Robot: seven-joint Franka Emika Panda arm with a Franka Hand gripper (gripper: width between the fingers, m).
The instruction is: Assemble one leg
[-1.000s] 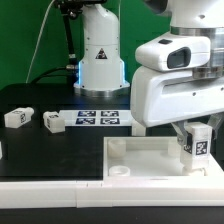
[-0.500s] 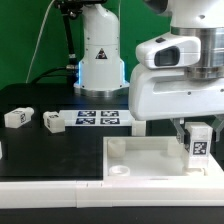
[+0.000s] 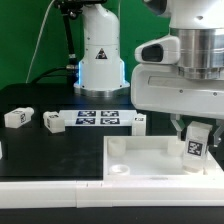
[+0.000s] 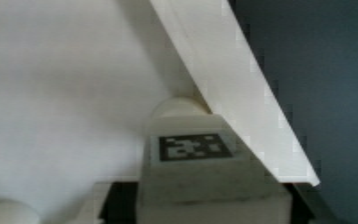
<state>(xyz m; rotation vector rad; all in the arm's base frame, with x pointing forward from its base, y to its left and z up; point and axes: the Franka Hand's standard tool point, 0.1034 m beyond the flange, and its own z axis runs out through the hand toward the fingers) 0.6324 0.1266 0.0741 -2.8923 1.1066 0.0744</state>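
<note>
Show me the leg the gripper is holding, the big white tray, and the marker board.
held leg (image 3: pixel 196 147): exterior view, on its tagged face.
tray (image 3: pixel 150 160): exterior view, on its bare floor.
marker board (image 3: pixel 108 119): exterior view, on one of its tags.

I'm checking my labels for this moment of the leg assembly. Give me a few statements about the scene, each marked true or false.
1. The gripper is shut on a leg. True.
2. That leg is held at the end of the tray toward the exterior view's left. False: it is at the end toward the exterior view's right.
3. Several loose legs lie on the black table. True.
4. The marker board lies inside the tray. False: it lies on the table behind the tray.
</note>
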